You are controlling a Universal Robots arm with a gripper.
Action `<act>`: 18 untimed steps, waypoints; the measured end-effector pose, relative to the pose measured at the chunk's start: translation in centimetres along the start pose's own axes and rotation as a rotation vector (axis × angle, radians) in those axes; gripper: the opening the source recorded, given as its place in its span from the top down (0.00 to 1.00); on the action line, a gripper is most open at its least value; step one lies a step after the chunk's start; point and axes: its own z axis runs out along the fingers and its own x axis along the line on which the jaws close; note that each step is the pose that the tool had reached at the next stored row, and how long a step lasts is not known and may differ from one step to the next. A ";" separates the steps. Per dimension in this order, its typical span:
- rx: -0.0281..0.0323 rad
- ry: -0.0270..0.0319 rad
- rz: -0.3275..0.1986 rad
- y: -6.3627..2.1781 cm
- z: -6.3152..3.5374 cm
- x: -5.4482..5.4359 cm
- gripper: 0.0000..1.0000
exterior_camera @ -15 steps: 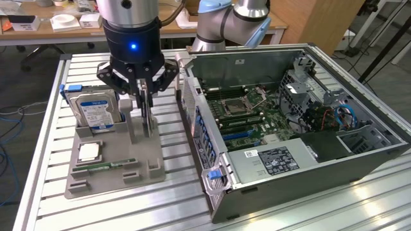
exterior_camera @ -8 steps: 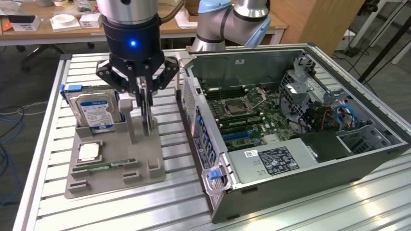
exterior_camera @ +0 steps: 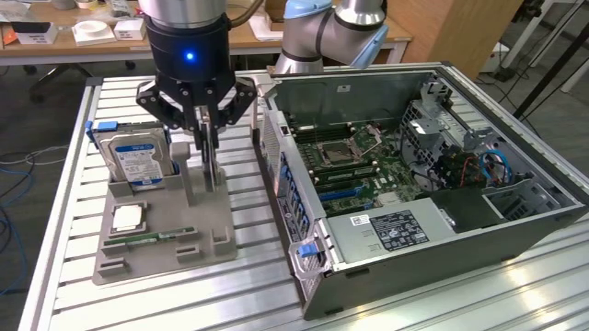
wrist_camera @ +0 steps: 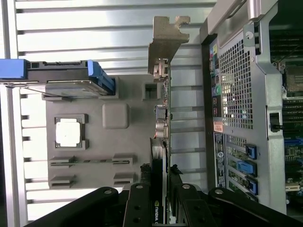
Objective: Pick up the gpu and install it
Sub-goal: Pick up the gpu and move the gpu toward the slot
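The gpu (exterior_camera: 212,169) is a thin dark card held on edge, its silver bracket (wrist_camera: 165,38) at the far end from my wrist. My gripper (exterior_camera: 207,134) comes down on it from above, over the grey fixture tray (exterior_camera: 207,234). In the wrist view the gripper (wrist_camera: 160,176) has its black fingers (wrist_camera: 142,189) pressed on both faces of the gpu (wrist_camera: 158,156). I cannot tell whether the card's lower edge still sits in the tray's upright stand.
An open PC case (exterior_camera: 414,172) lies at the exterior view's right, motherboard exposed; its perforated rear panel (wrist_camera: 236,94) is close beside the card. The tray also holds a hard drive (exterior_camera: 138,158), a CPU (exterior_camera: 127,218) and a green memory stick (exterior_camera: 152,239).
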 end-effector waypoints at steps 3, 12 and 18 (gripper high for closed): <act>0.0000 0.0000 0.000 0.02 -0.23 0.0 0.74; 0.0000 0.0000 0.000 0.06 -0.87 0.0 0.74; -0.0001 -0.0001 0.000 0.08 -1.18 0.0 0.74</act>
